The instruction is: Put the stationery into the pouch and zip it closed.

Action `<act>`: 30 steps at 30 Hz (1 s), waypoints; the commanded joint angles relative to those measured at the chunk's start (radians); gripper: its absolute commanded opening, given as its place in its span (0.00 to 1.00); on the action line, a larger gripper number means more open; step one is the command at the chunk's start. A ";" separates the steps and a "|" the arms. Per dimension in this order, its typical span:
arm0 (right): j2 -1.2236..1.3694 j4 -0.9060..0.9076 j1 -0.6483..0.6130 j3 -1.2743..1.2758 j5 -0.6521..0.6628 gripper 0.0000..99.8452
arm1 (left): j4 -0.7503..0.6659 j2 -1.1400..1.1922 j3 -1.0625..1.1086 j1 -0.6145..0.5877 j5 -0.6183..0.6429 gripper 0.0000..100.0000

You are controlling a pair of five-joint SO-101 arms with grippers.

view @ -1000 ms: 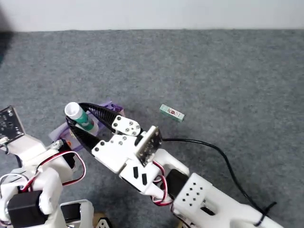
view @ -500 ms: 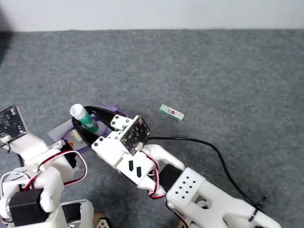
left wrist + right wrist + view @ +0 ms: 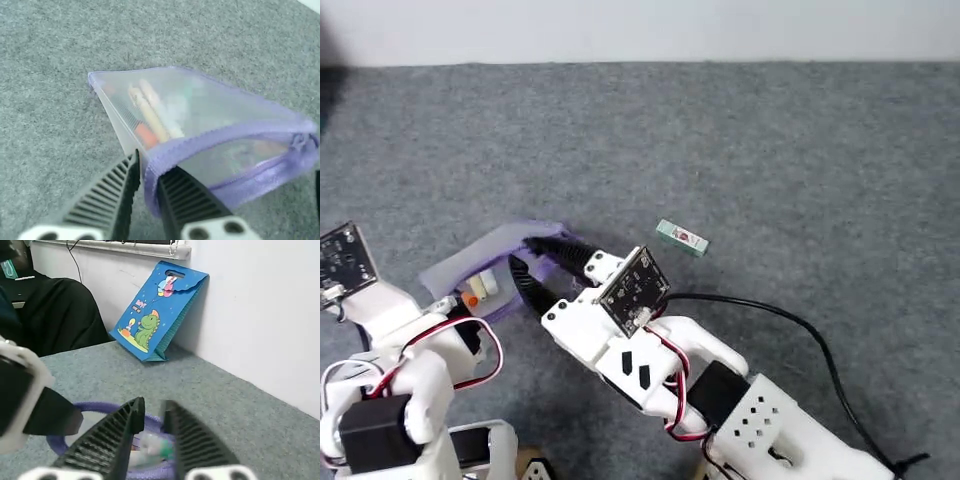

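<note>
Several pale pens (image 3: 151, 111) and an orange-ended piece (image 3: 146, 134) lie inside the pouch (image 3: 210, 110), a soft translucent sleeve with a purple zip hem, sitting at the near left of the grey, carpet-like table (image 3: 770, 150). A white-and-green stick (image 3: 150, 449) rests in its open mouth. The left gripper (image 3: 150, 167) pinches the hem at the pouch's near end, jaws narrow on the fabric. The right gripper (image 3: 152, 406) hangs just over the mouth, ribbed black fingers slightly parted and holding nothing. A small green box (image 3: 681, 238) lies apart to the right.
</note>
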 commanded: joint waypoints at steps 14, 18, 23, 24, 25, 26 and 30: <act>-0.025 0.113 0.348 -0.011 0.011 0.03 | -0.003 0.009 0.007 -0.002 0.012 0.01; -0.005 0.297 0.458 -0.054 0.009 0.03 | -0.003 0.009 0.007 -0.002 0.012 0.01; 0.206 0.530 0.526 -0.239 0.012 0.03 | -0.003 0.009 0.007 -0.002 0.012 0.01; 0.271 0.559 0.533 -0.285 0.014 0.03 | -0.003 0.009 0.007 -0.002 0.012 0.01; 0.338 0.582 0.541 -0.331 0.014 0.05 | -0.003 0.009 0.007 -0.002 0.012 0.01; 0.407 0.605 0.547 -0.381 0.014 0.07 | -0.003 0.009 0.007 -0.002 0.012 0.01; 0.688 0.745 0.553 -0.615 0.054 0.20 | -0.003 0.009 0.005 -0.002 0.012 0.01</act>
